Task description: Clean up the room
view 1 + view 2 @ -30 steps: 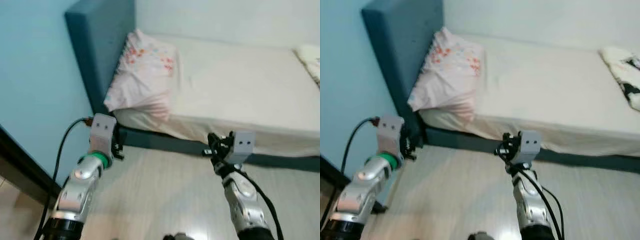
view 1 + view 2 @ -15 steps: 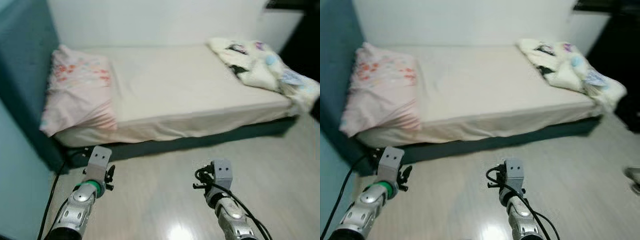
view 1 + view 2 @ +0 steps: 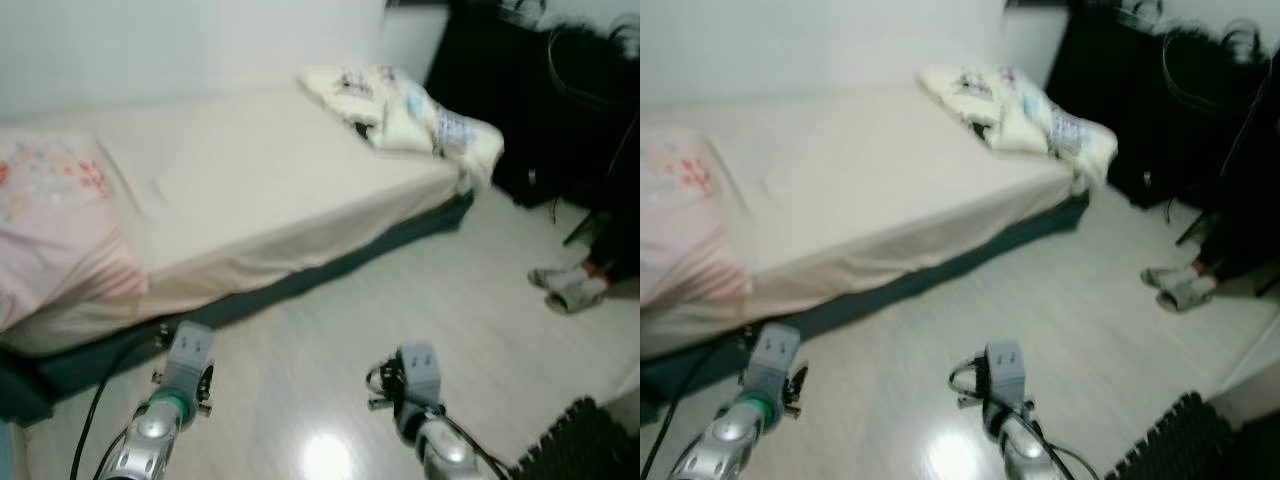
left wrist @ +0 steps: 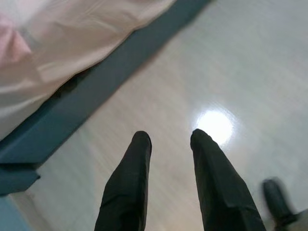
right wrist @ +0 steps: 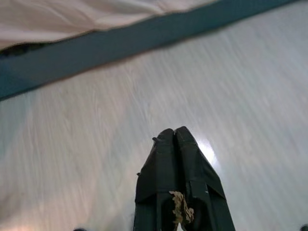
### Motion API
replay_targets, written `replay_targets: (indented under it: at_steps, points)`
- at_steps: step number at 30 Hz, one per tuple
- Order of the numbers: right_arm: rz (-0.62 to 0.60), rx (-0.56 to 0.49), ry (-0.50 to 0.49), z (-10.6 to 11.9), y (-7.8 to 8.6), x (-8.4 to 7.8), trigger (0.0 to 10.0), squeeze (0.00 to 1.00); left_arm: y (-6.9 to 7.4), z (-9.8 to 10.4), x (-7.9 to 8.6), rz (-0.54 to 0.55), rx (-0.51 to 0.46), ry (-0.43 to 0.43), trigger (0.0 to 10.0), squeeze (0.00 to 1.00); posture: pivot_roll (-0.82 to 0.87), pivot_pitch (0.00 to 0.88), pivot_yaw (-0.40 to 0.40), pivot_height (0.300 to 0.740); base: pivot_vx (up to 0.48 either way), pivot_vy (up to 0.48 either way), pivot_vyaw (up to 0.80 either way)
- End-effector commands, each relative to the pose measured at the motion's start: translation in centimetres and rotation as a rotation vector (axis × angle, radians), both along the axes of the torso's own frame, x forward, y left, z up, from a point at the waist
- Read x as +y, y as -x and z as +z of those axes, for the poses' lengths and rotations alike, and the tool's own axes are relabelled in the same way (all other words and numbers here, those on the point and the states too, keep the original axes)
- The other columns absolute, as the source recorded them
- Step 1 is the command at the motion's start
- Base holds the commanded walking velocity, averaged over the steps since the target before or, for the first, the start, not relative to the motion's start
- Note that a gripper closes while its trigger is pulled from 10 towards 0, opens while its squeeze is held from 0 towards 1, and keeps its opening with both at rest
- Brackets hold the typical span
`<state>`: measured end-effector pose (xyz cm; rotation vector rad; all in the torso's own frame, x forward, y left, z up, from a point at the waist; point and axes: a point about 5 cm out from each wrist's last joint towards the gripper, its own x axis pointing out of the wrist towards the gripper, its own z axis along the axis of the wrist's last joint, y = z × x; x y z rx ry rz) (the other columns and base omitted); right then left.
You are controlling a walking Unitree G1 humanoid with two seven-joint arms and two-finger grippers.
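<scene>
— What room have I got in front of me?
— Pale wooden floor lies bare beneath both my arms and runs right.
— And what blocks me?
— The bed stands across my left and front, a crumpled blanket heaped at its far end. Dark furniture closes the far right, a person's feet rest beside it, and a black mat sits at my near right.
</scene>
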<state>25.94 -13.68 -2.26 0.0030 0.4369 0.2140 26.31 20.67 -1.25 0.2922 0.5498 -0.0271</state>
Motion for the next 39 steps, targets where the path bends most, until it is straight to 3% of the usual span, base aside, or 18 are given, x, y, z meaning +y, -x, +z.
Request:
replay_targets:
  at_steps: [1, 5, 9, 11, 14, 16, 20, 27, 33, 36, 37, 39]
  points:
    - [-0.024, 0.067, 0.039, -1.3, 1.3, -1.2, 10.0, 0.00, 0.8, -1.2, -0.4, 0.003, 0.057, 0.008, 10.0, 0.00, 0.10, 0.000, -0.049, 0.701, 0.000, 0.000, -0.80]
    - [-0.146, 0.133, -0.002, -2.3, 2.6, -3.3, 10.0, 0.00, 2.7, -3.0, -0.4, 0.030, 0.157, 0.056, 10.0, 0.00, 0.09, 0.018, -0.067, 0.701, 0.000, 0.000, -0.80]
    - [-0.164, 0.129, 0.011, -2.5, 3.3, -4.5, 10.0, 0.00, 3.2, -3.2, -0.3, 0.033, 0.137, 0.078, 10.0, 0.00, 0.08, 0.029, -0.069, 0.701, 0.000, 0.000, -0.80]
    - [-0.175, 0.159, 0.030, -3.2, 4.9, -5.8, 10.0, 0.00, 3.8, -3.5, 0.1, 0.034, 0.135, 0.070, 10.0, 0.00, 0.08, 0.031, -0.079, 0.701, 0.000, 0.000, -0.80]
    - [-0.175, 0.183, 0.045, -3.6, 5.6, -6.2, 10.0, 0.00, 4.3, -3.8, 0.3, 0.033, 0.149, 0.056, 10.0, 0.00, 0.08, 0.031, -0.079, 0.701, 0.000, 0.000, -0.80]
    - [-0.169, 0.230, 0.065, -4.3, 6.6, -6.4, 10.0, 0.00, 5.5, -4.6, 1.2, 0.068, 0.205, 0.024, 10.0, 0.00, 0.07, 0.030, -0.088, 0.701, 0.000, 0.000, -0.80]
    - [-0.163, 0.238, 0.075, -4.3, 6.4, -6.3, 10.0, 0.00, 5.9, -4.8, 1.5, 0.090, 0.223, 0.012, 10.0, 0.00, 0.07, 0.030, -0.088, 0.701, 0.000, 0.000, -0.80]
    - [-0.168, 0.215, 0.063, -3.7, 5.1, -5.9, 10.0, 0.00, 4.3, -4.0, 0.8, 0.066, 0.154, 0.020, 10.0, 0.00, 0.08, 0.032, -0.083, 0.701, 0.000, 0.000, -0.80]
    - [-0.184, 0.192, 0.057, -3.5, 4.9, -5.9, 10.0, 0.00, 5.0, -4.6, 0.6, 0.029, 0.190, -0.023, 10.0, 0.00, 0.07, 0.027, -0.069, 0.701, 0.000, 0.000, -0.80]
    - [-0.195, 0.184, 0.053, -3.4, 4.7, -5.9, 10.0, 0.00, 5.1, -4.6, 0.6, 0.042, 0.192, -0.016, 10.0, 0.00, 0.05, 0.028, -0.038, 0.701, 0.000, 0.000, -0.80]
    - [-0.246, 0.167, 0.033, -3.1, 4.3, -6.2, 10.0, 0.00, 4.9, -4.5, 0.8, 0.009, 0.196, -0.042, 10.0, 0.00, 0.05, 0.025, 0.020, 0.701, 0.000, 0.000, -0.80]
    - [-0.269, 0.161, 0.021, -3.0, 4.1, -6.2, 10.0, 0.00, 4.8, -4.4, 1.1, -0.007, 0.198, -0.053, 10.0, 0.00, 0.05, 0.031, 0.057, 0.701, 0.000, 0.000, -0.80]
